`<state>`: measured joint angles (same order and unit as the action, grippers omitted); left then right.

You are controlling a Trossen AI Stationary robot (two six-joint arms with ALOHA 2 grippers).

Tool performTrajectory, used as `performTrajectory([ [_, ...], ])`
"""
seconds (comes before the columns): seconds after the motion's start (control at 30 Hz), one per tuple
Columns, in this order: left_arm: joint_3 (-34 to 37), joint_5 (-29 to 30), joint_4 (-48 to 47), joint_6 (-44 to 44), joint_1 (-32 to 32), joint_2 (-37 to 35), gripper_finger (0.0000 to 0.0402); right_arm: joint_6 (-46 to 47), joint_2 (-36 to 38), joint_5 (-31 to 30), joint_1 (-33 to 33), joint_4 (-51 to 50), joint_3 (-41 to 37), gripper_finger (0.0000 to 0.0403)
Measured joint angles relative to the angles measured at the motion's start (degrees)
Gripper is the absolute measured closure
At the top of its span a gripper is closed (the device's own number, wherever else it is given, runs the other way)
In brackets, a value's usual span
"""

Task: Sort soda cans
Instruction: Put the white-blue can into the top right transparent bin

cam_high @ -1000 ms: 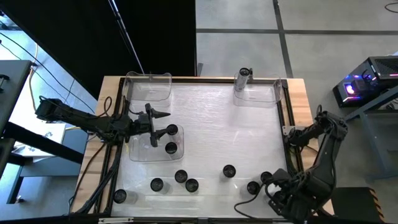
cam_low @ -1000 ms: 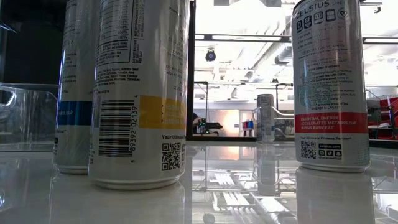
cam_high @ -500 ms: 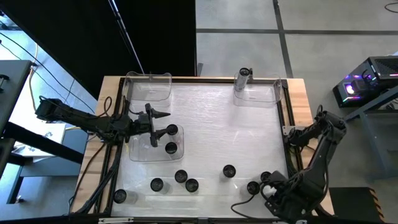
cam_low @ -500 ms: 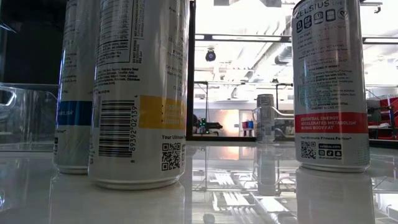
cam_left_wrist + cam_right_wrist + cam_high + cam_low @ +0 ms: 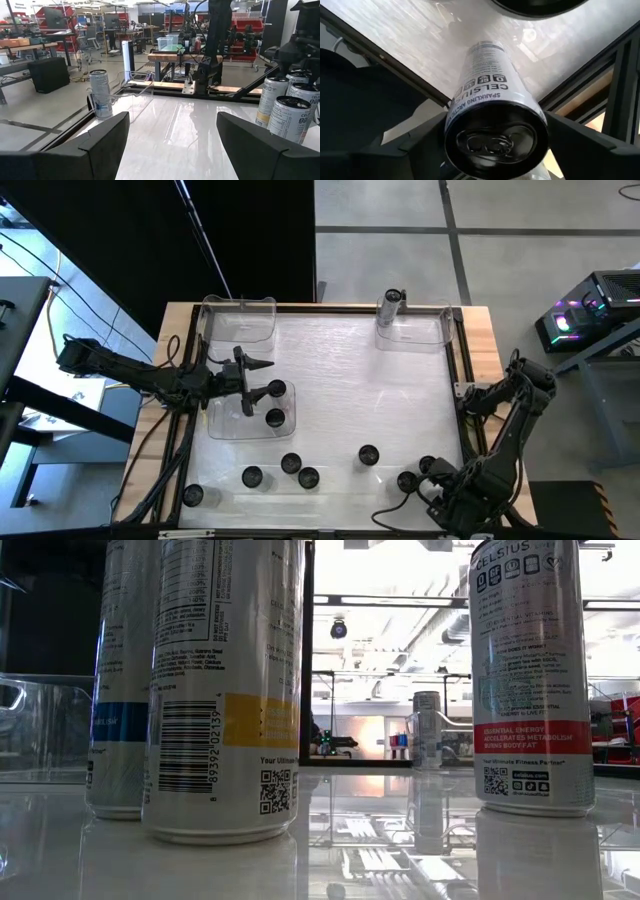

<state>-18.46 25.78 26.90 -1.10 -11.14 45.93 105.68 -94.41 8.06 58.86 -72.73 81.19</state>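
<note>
1. A white table with a wooden edge and a dark metal frame fills the view from above.
2. Three clear plastic trays sit on it: one at the far left corner, one at the far right, and one at the left side holding two soda cans.
3. The left gripper hangs over that left tray, its fingers spread wide with nothing between them.
4. The right gripper is at the near right corner. A can stands between its fingers, which sit close on either side; whether they press on it cannot be told. Its label reads "CELSIUS" and "SPARKLING".
5. More cans stand along the near edge: four at the left, one near the middle, two at the right.
6. One can stands at the far right tray.
7. From table height, a near can shows a barcode, a QR code and a yellow band. Beside it, another reads "CELSIUS" and "ESSENTIAL ENERGY" on a red band.
</note>
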Motion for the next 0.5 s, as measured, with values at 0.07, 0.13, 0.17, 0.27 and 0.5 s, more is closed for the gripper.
performTrajectory([
  [0.07, 0.0, 0.0, -0.01, -0.02, 0.0, 0.0, 0.0108, -0.93, 0.0, 0.19, -0.33, -0.22, 0.0, 0.0127],
  [0.13, 0.0, 0.0, -0.01, -0.01, 0.0, 0.0, 0.0108, -1.8, 0.0, 1.17, -0.91, -1.26, 0.0, 0.0157],
  [0.17, 0.0, 0.0, 0.01, -0.01, 0.0, 0.01, 0.0108, -2.5, 0.0, 1.59, -1.36, -2.01, 0.04, 0.0164],
  [0.27, 0.0, 0.0, 0.01, 0.0, 0.0, 0.0, 0.0108, -4.0, 0.0, 1.92, -2.97, -7.76, 0.05, 0.0164],
  [0.5, 0.0, -0.07, -0.01, 0.0, 0.0, 0.01, 0.0108, -12.85, -0.07, 2.7, -7.88, -17.07, -0.11, 0.0164],
])
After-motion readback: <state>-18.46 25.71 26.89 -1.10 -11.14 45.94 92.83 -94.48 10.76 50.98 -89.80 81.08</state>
